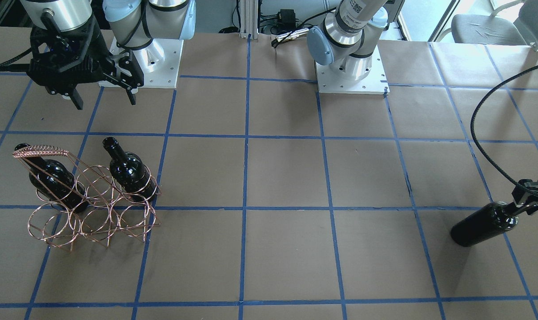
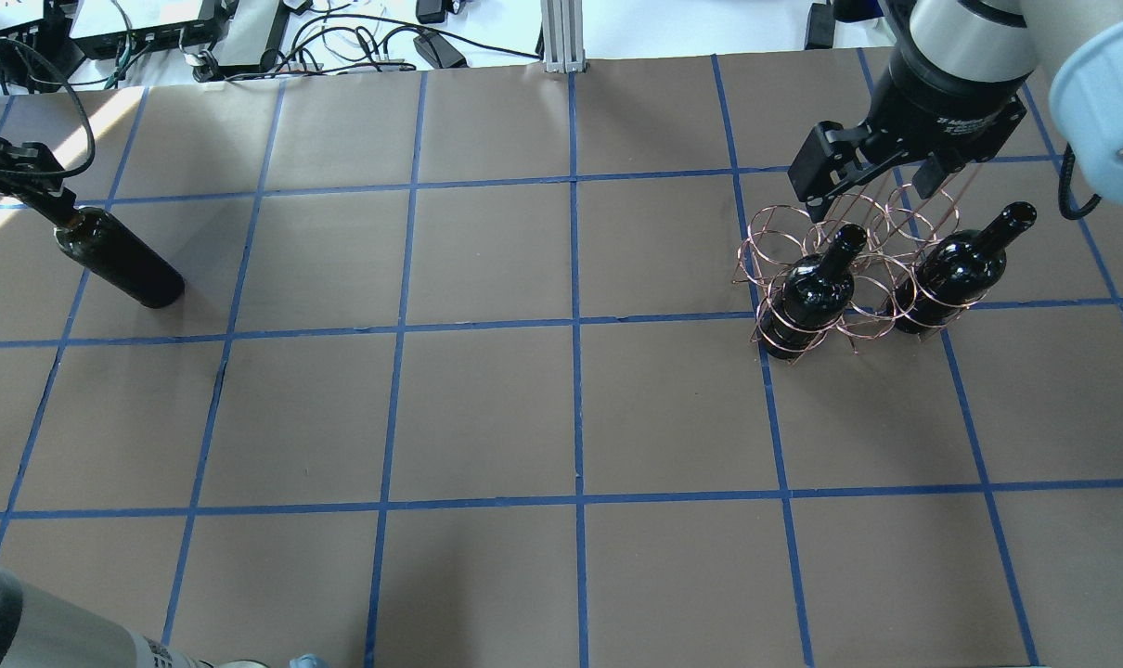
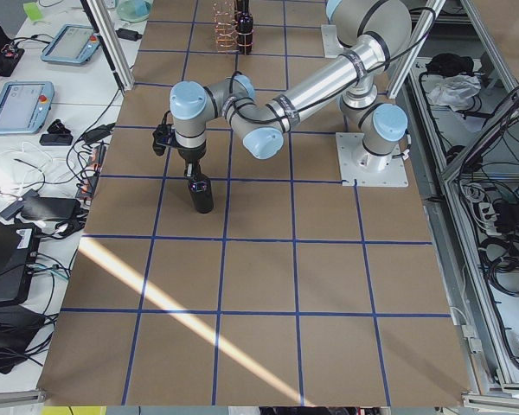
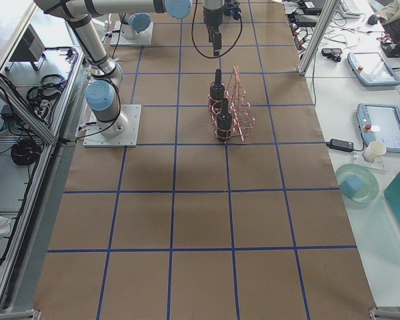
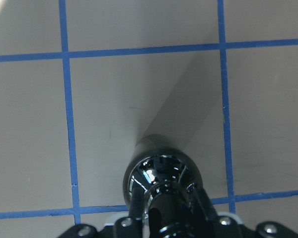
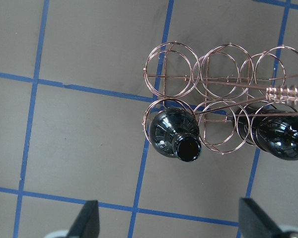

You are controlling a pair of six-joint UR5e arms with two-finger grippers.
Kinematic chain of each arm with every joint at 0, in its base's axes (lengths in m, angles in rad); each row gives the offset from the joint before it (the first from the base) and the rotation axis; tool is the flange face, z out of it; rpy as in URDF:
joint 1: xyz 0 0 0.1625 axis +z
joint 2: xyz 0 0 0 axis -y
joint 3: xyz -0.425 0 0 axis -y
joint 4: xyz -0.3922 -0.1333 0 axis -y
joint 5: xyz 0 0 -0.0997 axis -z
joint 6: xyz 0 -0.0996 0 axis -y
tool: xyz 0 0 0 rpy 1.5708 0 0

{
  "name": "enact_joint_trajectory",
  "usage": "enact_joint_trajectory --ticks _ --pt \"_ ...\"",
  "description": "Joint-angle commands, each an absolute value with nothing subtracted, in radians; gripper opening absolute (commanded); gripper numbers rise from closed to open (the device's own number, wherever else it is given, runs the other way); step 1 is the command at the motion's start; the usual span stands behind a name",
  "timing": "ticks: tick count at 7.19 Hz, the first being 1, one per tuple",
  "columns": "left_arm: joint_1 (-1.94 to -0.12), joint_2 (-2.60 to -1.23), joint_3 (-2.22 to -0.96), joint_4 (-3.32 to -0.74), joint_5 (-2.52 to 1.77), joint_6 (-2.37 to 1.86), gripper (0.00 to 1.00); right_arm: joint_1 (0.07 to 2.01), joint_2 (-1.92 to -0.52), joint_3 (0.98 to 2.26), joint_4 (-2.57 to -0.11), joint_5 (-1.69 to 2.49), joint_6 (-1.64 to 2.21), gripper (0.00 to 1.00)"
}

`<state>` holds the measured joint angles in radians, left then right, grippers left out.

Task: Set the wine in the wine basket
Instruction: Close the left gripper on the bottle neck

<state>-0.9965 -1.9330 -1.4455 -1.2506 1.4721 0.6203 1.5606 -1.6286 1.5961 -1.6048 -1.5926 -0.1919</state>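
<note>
Brown-papered bench (image 1: 287, 178). Nearest, at 4 o'clock: left pincer (image 1: 523, 203) pinching the wine (image 1: 482, 224) by the neck, well apart from the wine basket (image 1: 91, 202) at 8 o'clock, already loaded with two bottles (image 1: 129, 171). Farther back, right pincer (image 1: 105, 102) spread, empty. Guessing two-thirds done; carry and drop-in left.

The wine (image 1: 482, 226), near the bench's left end, has its neck hidden between the fingers of the left gripper (image 1: 520, 205), whose body is cut off by the front view's edge. From overhead, the right gripper (image 2: 868, 186) covers the handle and far rings of the wine basket (image 2: 775, 232). The right wrist view crops the end bottle (image 6: 283, 139).
</note>
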Motion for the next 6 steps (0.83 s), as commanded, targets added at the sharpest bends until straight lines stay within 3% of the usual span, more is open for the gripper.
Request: enact_joint_trajectory --ticks 1,2,3,6 --pt "-1.000 -1.925 -1.447 -1.253 1.473 0.603 0.25 1.560 -1.628 1.595 -1.605 -1.597 -0.198 1.00" --pt "-1.003 -1.916 -1.445 -1.255 1.477 0.598 0.08 1.560 -1.628 1.595 -1.606 -1.592 -0.198 1.00" --pt "-1.003 -1.911 -1.445 -1.256 1.485 0.598 0.00 1.560 -1.629 1.597 -1.606 -1.594 -0.198 1.00" --pt "-1.025 -1.866 -1.463 -1.311 1.489 0.565 0.00 1.559 -1.628 1.595 -1.603 -1.597 -0.199 1.00"
